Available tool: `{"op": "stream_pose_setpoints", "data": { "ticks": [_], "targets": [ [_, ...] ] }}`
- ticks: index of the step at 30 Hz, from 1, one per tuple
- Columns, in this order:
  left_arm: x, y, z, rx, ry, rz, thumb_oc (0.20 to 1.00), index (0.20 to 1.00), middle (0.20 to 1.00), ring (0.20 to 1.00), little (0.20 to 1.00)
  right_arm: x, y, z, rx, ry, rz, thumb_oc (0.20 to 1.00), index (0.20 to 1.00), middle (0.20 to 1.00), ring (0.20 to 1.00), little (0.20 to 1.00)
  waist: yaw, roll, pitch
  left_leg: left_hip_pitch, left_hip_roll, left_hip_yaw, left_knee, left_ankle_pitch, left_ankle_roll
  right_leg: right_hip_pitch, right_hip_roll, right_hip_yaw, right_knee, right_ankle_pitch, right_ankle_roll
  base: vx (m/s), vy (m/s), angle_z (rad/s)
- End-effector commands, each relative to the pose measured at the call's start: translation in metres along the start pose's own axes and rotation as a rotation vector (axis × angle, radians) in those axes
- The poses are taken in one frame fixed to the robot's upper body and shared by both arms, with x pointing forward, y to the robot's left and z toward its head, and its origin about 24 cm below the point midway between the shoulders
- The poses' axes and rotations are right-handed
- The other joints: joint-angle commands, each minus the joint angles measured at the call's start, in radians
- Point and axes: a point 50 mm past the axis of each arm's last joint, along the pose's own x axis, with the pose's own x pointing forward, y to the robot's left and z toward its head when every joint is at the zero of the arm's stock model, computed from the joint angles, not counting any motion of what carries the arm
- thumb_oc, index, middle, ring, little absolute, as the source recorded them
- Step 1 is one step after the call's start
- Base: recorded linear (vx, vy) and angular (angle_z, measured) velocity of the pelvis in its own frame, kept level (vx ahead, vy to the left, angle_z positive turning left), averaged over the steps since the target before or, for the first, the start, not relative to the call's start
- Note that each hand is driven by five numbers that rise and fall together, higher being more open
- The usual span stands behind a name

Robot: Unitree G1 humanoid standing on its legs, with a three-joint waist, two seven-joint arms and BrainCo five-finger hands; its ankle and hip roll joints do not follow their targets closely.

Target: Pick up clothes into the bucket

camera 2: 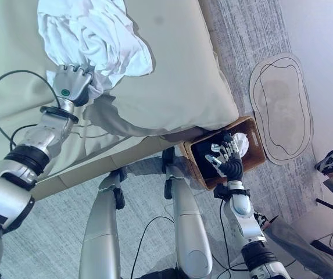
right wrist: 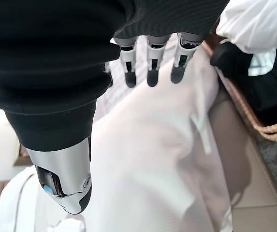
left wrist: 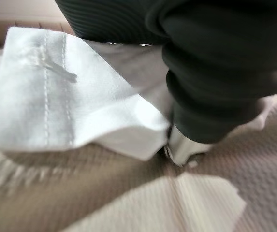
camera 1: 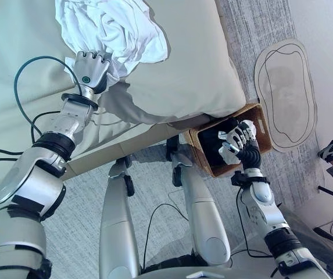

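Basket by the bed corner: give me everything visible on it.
The wicker basket is brown and woven, rectangular and open-topped, standing on the grey carpet at the corner of the bed, partly tucked under the mattress edge. Dark clothing fills most of it, with a white piece near one end. The right hand hangs over the opening, fingers spread and holding nothing; whether it touches the contents is unclear.

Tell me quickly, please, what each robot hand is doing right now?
Left robot hand: half open, closing on the white garment on the bed.
Right robot hand: open, fingers straight, holding nothing, over the wicker basket.
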Motion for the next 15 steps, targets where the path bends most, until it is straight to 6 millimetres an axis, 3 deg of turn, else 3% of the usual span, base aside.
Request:
{"op": "stream_pose_setpoints", "data": {
  "ticks": [1,9,15],
  "targets": [
    [-0.016,-0.022,-0.004,-0.02,0.059,-0.083,0.2,0.2,0.2,0.2,0.2,-0.005,-0.018,0.004,-0.029,-0.017,-0.038,1.0,1.0,1.0,1.0,1.0,-0.01,0.024,-0.107,0.048,0.039,0.031,0.067,-0.09,-0.001,0.08,-0.086,0.014,-0.083,0.065,0.116,0.0,0.0,0.0],
    [-0.033,-0.039,0.015,-0.165,0.071,-0.141,0.2,0.2,0.2,0.2,0.2,-0.008,-0.019,-0.001,-0.054,0.016,-0.044,1.0,1.0,1.0,1.0,1.0,0.009,0.037,-0.144,0.208,0.031,0.038,-0.017,-0.078,-0.007,0.224,-0.093,0.005,-0.131,0.066,0.117,0.06,-0.009,-0.01],
    [-0.067,-0.049,0.051,-0.433,0.051,-0.153,0.2,0.2,0.2,0.2,0.2,-0.012,-0.023,-0.009,-0.068,0.057,-0.084,1.0,1.0,1.0,1.0,1.0,0.051,0.052,-0.183,0.375,0.018,0.034,-0.109,-0.062,-0.01,0.382,-0.104,-0.015,-0.177,0.057,0.116,0.1,-0.02,-0.01]
  ]
}}
